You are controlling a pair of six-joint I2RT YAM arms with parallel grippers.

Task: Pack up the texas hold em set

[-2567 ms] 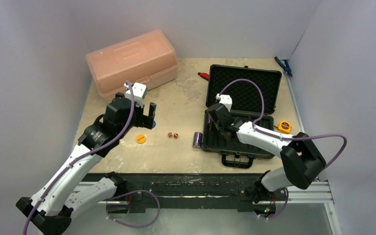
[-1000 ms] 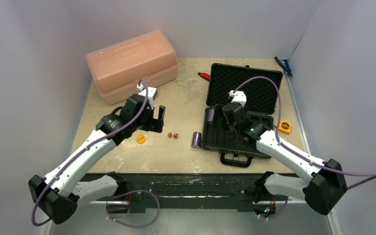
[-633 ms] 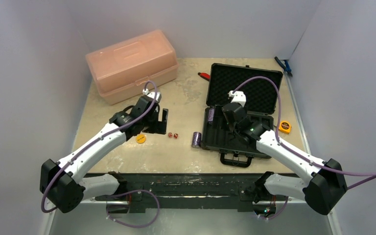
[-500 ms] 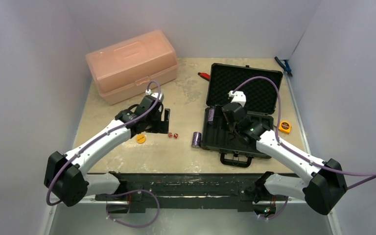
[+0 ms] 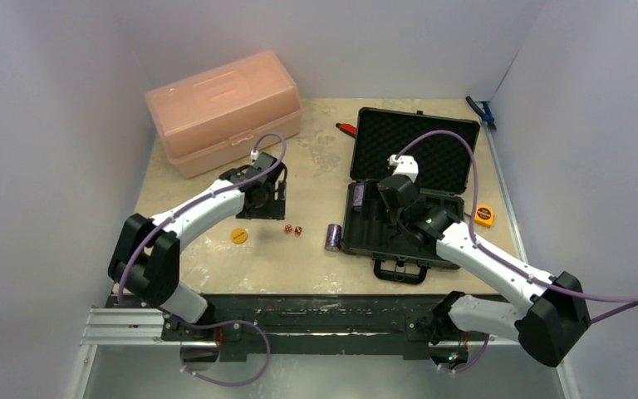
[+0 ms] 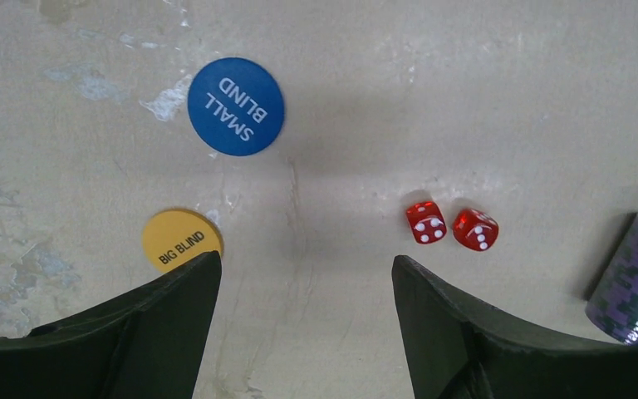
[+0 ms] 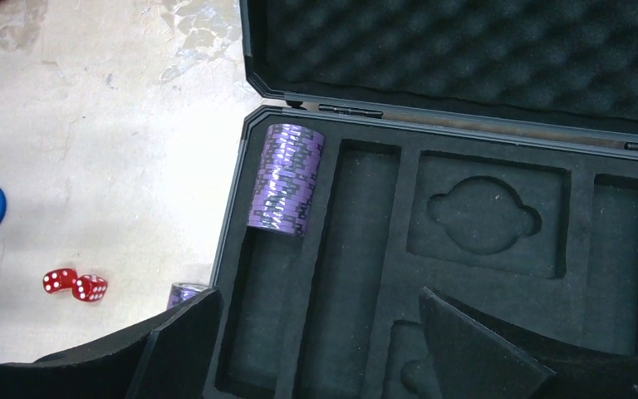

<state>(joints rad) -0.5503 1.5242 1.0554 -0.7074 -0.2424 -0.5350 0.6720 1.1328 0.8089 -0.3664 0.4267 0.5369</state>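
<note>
Top external: my left gripper (image 6: pixel 299 266) has reached farther toward the red dice (image 5: pixel 292 229), jaws apart, empty. My right gripper (image 7: pixel 320 298) has opened, empty, above the briefcase (image 5: pixel 415 137).

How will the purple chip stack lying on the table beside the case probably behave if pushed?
The chip stack lies on its side, so it may roll. Its surface looks glossy, perhaps wrapped, so it could slip yet stay together.

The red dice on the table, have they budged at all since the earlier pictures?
No. The dice still sit between the orange disc and the purple chip stack.
</note>
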